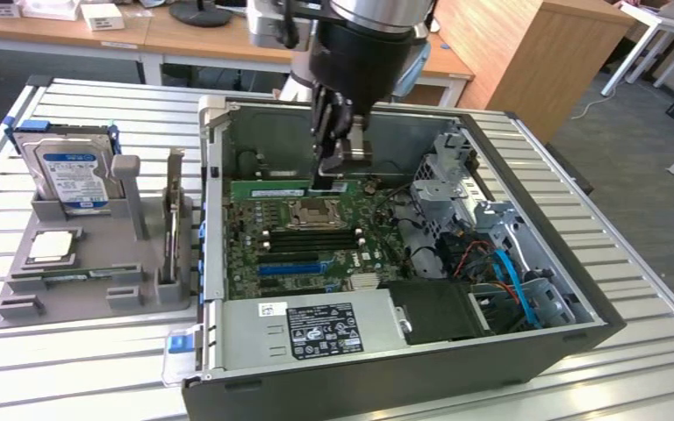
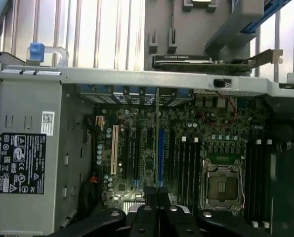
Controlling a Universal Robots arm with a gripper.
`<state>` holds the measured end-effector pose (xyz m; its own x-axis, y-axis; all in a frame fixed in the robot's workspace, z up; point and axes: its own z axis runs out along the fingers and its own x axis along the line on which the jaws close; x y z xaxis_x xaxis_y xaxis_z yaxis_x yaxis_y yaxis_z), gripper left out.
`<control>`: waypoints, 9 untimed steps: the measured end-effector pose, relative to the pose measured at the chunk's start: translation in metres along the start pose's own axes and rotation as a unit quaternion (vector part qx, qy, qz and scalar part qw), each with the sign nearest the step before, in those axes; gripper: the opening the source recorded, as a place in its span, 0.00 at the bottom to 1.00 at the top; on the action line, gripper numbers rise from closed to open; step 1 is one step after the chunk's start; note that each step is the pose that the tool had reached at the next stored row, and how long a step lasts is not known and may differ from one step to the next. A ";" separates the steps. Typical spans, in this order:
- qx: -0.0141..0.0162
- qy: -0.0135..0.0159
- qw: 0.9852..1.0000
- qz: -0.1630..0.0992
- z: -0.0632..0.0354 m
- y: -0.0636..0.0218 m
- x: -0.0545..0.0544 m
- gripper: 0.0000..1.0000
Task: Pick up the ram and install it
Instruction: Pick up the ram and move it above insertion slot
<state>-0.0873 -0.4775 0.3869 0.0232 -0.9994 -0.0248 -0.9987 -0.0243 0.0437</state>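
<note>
The ram (image 1: 269,189) is a long green stick with a white label, held level inside the open computer case (image 1: 548,289). My gripper (image 1: 334,174) is shut on its end toward the exterior view's right, over the far part of the motherboard (image 1: 302,254). The stick hangs just behind the processor socket (image 1: 311,211) and the black memory slots (image 1: 313,239). In the wrist view the ram (image 2: 157,133) appears edge-on as a thin line running out from between my fingers (image 2: 146,211), above the board's expansion slots. The socket (image 2: 223,185) and memory slots (image 2: 187,165) lie beside it.
A grey fixture (image 1: 80,281) on the exterior view's left holds a hard drive (image 1: 74,171), a silver processor chip (image 1: 53,246) and an upright card (image 1: 173,219). Inside the case are the power supply (image 1: 313,329), a drive cage (image 1: 460,189) and blue cables (image 1: 512,281).
</note>
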 end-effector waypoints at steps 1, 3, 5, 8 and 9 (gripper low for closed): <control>0.000 0.000 1.000 0.000 -0.0002 -0.0036 0.000 0.12; 0.000 0.000 1.000 0.000 -0.0005 -0.0109 0.000 0.12; 0.000 0.000 1.000 0.000 -0.0008 -0.0177 0.000 0.12; 0.000 0.000 1.000 0.000 -0.0012 -0.0261 0.000 0.12; 0.000 0.000 1.000 0.000 -0.0013 -0.0290 0.000 0.12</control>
<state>-0.0583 -0.4768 0.3869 0.0233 -0.9994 -0.0249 -0.9987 -0.0244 0.0437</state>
